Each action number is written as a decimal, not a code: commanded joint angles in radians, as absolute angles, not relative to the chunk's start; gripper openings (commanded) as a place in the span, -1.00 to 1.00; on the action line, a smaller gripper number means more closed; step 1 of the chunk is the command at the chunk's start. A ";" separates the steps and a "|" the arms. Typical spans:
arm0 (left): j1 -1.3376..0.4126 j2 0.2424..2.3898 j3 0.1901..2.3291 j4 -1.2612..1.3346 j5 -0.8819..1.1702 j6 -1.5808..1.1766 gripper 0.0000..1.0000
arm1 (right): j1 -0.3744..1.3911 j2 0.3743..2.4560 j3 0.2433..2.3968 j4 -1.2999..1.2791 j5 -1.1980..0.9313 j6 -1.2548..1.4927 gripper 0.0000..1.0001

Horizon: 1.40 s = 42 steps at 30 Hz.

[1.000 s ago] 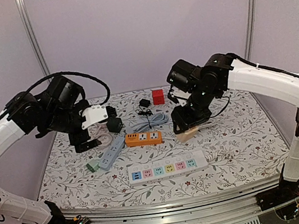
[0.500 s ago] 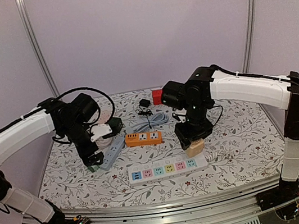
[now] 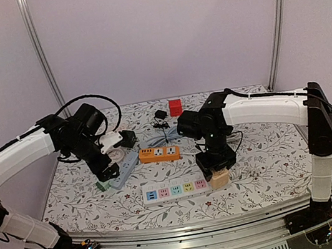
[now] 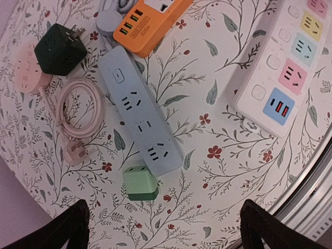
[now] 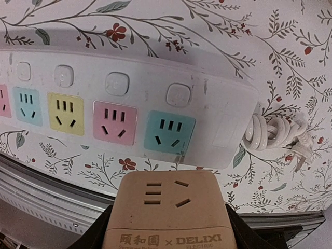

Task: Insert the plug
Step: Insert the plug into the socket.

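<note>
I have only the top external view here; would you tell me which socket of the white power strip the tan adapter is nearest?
Observer: The right wrist view shows the tan adapter just short of the teal socket, the last coloured one before the coiled cord of the white power strip.
Operator: Thank you. Is it seated yet?
Observer: No; the teal socket's slots are all uncovered, and the right hand holds the adapter clear of them.
Operator: Is the other arm carrying anything?
Observer: No; the left wrist view shows the left hand open and empty above a green cube adapter at the end of the pale blue strip.
</note>
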<state>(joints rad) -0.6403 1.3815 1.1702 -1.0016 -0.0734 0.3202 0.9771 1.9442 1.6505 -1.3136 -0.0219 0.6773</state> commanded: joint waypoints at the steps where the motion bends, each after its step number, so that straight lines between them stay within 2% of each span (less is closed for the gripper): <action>1: -0.635 1.368 1.154 -0.962 -0.098 0.298 0.99 | 0.980 1.982 1.660 -1.259 -0.047 0.702 -1.00; 24: -0.635 1.370 1.142 -0.950 -0.091 0.299 0.99 | 0.957 2.016 1.688 -1.236 0.068 0.692 -1.00; 42: -0.633 1.370 1.137 -0.942 -0.101 0.305 0.99 | 0.968 2.048 1.616 -1.131 -0.040 0.720 -1.00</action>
